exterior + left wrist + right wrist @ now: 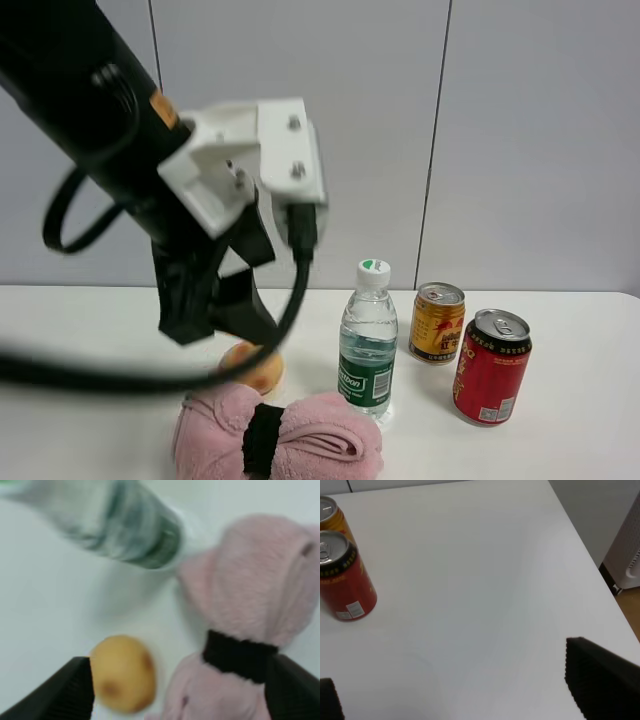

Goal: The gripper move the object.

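Note:
The pink rolled towel [300, 440], cinched by a black band [262, 438], lies at the table's front, left of the bottle. It also shows in the left wrist view [250, 590]. My left gripper [215, 315], black with a white bracket, hangs above the tan ball and the towel's left part. In the left wrist view the left gripper [182, 695] is open and empty, its fingers [75, 690] wide apart over the ball and the band. My right gripper [465, 695] is open and empty over bare table; it is out of the exterior view.
A tan ball [255, 368] sits just behind the towel. A water bottle [368, 340] stands right of the towel. A gold can [437, 322] and a red can [492, 366] stand further right. The table edge [600, 575] drops off at the right.

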### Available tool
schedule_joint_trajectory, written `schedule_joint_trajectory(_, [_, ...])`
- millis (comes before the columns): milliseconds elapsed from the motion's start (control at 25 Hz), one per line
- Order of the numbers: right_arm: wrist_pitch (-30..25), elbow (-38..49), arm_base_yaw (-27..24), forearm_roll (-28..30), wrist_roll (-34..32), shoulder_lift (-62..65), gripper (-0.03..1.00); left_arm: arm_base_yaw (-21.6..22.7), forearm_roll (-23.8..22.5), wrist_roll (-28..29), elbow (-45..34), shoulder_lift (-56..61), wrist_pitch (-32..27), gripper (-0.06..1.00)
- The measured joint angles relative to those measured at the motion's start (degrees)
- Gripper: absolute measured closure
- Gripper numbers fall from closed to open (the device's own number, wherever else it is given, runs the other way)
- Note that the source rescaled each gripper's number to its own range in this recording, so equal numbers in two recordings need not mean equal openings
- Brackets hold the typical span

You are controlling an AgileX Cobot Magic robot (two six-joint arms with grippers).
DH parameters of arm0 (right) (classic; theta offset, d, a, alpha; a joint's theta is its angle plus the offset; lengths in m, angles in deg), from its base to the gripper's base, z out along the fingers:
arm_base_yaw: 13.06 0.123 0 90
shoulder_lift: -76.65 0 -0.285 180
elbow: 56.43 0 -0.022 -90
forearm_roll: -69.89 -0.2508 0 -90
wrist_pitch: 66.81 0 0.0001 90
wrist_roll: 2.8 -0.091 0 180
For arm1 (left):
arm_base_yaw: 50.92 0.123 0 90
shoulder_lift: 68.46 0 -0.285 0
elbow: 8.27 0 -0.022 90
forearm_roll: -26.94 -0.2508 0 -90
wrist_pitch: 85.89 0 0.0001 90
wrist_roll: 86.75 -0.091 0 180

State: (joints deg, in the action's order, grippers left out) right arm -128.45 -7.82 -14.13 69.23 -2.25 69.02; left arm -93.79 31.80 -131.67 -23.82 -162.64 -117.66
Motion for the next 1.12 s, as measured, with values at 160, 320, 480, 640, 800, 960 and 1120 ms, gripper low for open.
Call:
schedule_joint_trajectory(160, [0.0,0.0,0.0,0.0,0.0,0.0,-0.03,2.9,-5.9,13.5,7.7,5.4,-10.9,0.34])
schedule_joint_trajectory(320, [0.0,0.0,0.0,0.0,0.0,0.0,-0.03,6.4,-13.0,27.7,16.4,8.7,-22.9,0.34])
schedule_joint_trajectory(480, [0.0,0.0,0.0,0.0,0.0,0.0,-0.03,11.0,-16.4,35.6,23.8,10.8,-35.1,0.34])
schedule_joint_trajectory(640, [0.0,0.0,0.0,0.0,0.0,0.0,-0.03,17.7,-16.5,38.6,26.2,14.6,-37.0,0.34])
schedule_joint_trajectory(800, [0.0,0.0,0.0,0.0,0.0,0.0,-0.03,25.1,-16.5,43.3,26.1,20.7,-37.3,0.34])
schedule_joint_trajectory(960, [0.0,0.0,0.0,0.0,0.0,0.0,-0.03,32.1,-15.6,45.6,22.8,29.9,-37.4,0.34])
schedule_joint_trajectory(1120, [0.0,0.0,0.0,0.0,0.0,0.0,-0.03,37.8,-13.7,46.6,15.5,41.1,-37.4,0.34])
